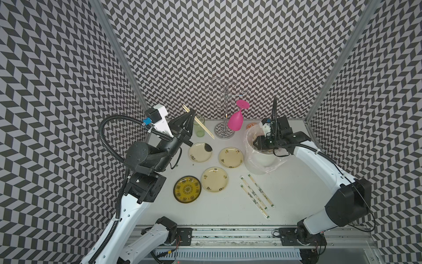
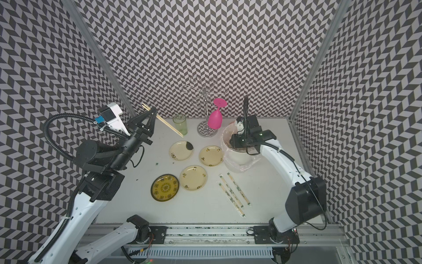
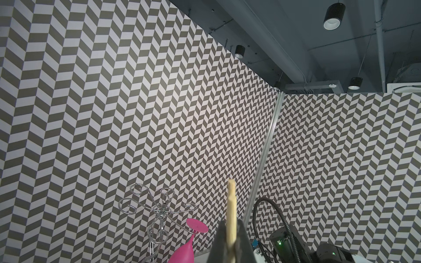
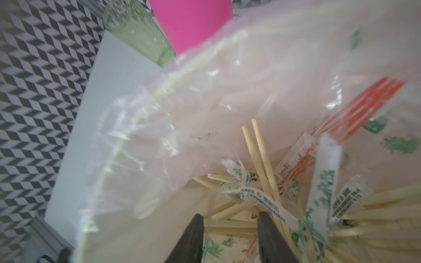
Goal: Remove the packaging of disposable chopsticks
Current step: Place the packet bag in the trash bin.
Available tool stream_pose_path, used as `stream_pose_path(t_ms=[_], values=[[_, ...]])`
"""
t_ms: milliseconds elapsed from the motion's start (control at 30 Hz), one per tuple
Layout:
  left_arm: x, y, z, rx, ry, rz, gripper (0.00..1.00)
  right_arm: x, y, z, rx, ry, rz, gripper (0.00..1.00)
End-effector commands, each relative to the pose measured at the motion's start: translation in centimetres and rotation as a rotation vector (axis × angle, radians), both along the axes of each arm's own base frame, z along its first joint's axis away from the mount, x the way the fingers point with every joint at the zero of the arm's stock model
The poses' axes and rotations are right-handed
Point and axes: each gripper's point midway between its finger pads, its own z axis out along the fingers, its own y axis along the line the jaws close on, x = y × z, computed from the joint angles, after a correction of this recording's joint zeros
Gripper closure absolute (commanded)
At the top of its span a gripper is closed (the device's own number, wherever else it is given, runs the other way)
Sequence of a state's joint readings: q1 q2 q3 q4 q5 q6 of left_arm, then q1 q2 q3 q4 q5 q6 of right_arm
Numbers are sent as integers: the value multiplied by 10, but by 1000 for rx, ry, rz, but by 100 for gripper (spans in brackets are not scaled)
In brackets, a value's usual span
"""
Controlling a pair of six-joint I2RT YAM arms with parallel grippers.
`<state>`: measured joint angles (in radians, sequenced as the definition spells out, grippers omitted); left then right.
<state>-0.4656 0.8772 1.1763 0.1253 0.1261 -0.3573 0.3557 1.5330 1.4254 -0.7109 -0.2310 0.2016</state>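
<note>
Left fingers [image 1: 188, 117] are up off the tabletop [image 1: 285, 194], pinched tight on one bare pair of disposable chopsticks [image 1: 206, 130]. That's two pale sticks side by side, slanting down in front of the single green glass [image 1: 199, 131]. The left wrist view confirms it: a stick end [image 3: 232, 205] pokes straight out between the closed fingers.

Over on the other side, the right fingers [image 4: 194, 236] hang spread apart over the mouth of the one white bucket [image 1: 262, 160], and nothing sits between them. Below them, inside the clear bag [image 4: 159, 113] lining the bucket, is a jumble of torn printed wrappers [image 4: 262, 198] and loose sticks [image 4: 259, 154], too tangled to count.

Now the packaging [image 1: 260, 190]: three sleeves, panda marks and green ends, each with sticks inside. They lie close together and roughly parallel on the tabletop, in front of the bucket and beside the plates. Both top views show all three [image 2: 239, 189].

Plates, count them: four. Three are cream plates [image 1: 214, 179] and one is a dark patterned plate [image 1: 187, 189], clustered mid-tabletop. At the back stands one wire rack [image 1: 225, 96], with a single pink goblet [image 1: 236, 122] hanging upside down from it.
</note>
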Motion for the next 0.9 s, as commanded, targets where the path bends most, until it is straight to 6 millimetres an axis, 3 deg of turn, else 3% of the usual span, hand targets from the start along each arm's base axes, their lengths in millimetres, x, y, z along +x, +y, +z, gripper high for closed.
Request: stream_pose_path(t_ms=[0,167,367,433,533,633,700,800,867], values=[[1,-1,-1,-1,12,-13,100,1,-9,54,19,-150,-32,55],[2,-3,-1,-4,14,-18,100,-3,-18,73,-8,-184,-52,52],[3,-4,-1,0,20,-22,100,-10,-11,97,40,-219,-19,52],[6,-6,-4,9,32,-28,100,-13,-5,105,58,-232,10,52],[9,-17,-11,40,67,-73,100,-27,19,128,110,-299,101,52],[10,-36,-23,113,113,-169,100,-59,63,165,192,-434,284,52],[7,-49,-34,169,142,-258,100,-93,94,190,280,-525,454,51],[-3,-61,-52,208,175,-391,100,-141,127,212,419,-599,686,50],[-10,-66,-63,214,201,-488,100,-162,140,218,480,-620,784,49]])
